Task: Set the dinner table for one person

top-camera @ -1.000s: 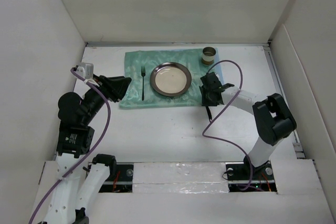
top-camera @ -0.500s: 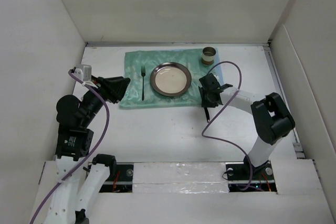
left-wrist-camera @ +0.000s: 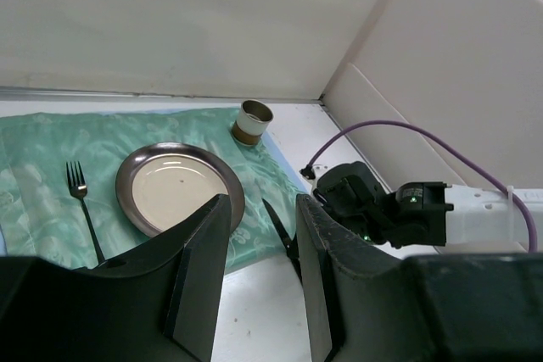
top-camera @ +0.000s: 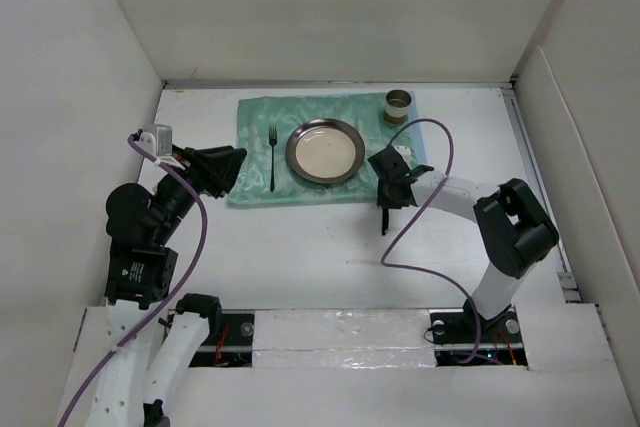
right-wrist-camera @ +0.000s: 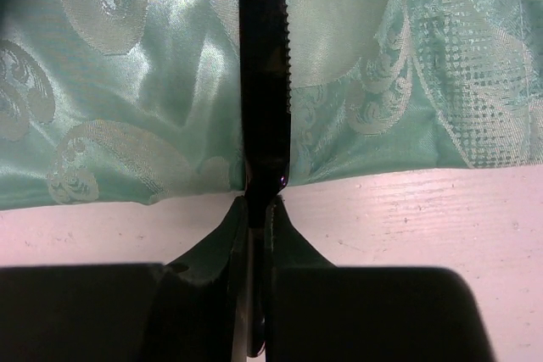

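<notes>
Right gripper [right-wrist-camera: 254, 214]: pinching knife [right-wrist-camera: 265, 82]; blade over cloth [right-wrist-camera: 102, 82], plate's [top-camera: 324, 151] 3 o'clock, the customary knife side.
Left gripper [left-wrist-camera: 261, 209]: spread, idle.

Fork [top-camera: 272, 157] left of plate [top-camera: 325, 151], on cloth [top-camera: 255, 117] on table [top-camera: 300, 247].

White dinner table [top-camera: 300, 257] carries teal-green cloth [top-camera: 255, 122], far centre; cup [top-camera: 398, 105] at cloth's far-right corner, possibly touching table.

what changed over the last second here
The right claw, shut on the black knife, swung left toward the plate, carrying the blade over the teal cloth's near edge. The left claw, open, barely shifted. Plate, fork and cup stayed put.
</notes>
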`<state>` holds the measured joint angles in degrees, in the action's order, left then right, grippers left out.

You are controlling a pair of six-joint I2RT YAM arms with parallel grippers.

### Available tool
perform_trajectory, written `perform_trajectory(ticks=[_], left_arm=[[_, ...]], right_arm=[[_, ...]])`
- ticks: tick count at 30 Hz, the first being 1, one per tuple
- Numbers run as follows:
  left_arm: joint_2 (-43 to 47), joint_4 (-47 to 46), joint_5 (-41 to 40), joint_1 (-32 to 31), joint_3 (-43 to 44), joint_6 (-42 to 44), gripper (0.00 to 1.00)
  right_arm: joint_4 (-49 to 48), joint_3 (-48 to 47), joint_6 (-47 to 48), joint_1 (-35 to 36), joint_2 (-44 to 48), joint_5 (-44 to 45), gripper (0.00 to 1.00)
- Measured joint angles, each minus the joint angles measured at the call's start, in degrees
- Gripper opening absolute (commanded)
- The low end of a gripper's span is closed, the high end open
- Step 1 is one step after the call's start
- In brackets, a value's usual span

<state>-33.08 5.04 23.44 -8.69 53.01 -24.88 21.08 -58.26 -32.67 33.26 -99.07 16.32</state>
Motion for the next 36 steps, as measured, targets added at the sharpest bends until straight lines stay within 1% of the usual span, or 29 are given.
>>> perform_trajectory(ticks=[4, 10, 16, 20, 27, 36], left_arm=[[0.00, 0.00, 0.02, 0.00, 0.00, 0.00, 0.34], [-0.02, 0.00, 0.02, 0.00, 0.00, 0.00, 0.34], [-0.09, 0.00, 0.02, 0.00, 0.00, 0.00, 0.34], [-0.20, 0.00, 0.02, 0.00, 0.00, 0.00, 0.34], [-0.90, 0.00, 0.04, 0.00, 0.00, 0.00, 0.34], [-2.01, 0.00, -0.15, 0.00, 0.00, 0.00, 0.34]], right_arm=[[2.25, 0.24, -0.79, 0.74, 1.42, 1.90, 0.00], [6.97, -0.42, 0.28, 1.44, 6.40, 2.80, 0.00], [8.55, -5.18, 3.28, 0.42, 5.44, 2.62, 0.00], [9.03, -12.46, 6.43, -2.29, 1.01, 1.14, 0.00], [9.51, -27.30, 11.69, -7.52, -10.84, -1.70, 0.00], [11.80, -37.33, 16.06, -11.02, -21.77, -5.88, 0.00]])
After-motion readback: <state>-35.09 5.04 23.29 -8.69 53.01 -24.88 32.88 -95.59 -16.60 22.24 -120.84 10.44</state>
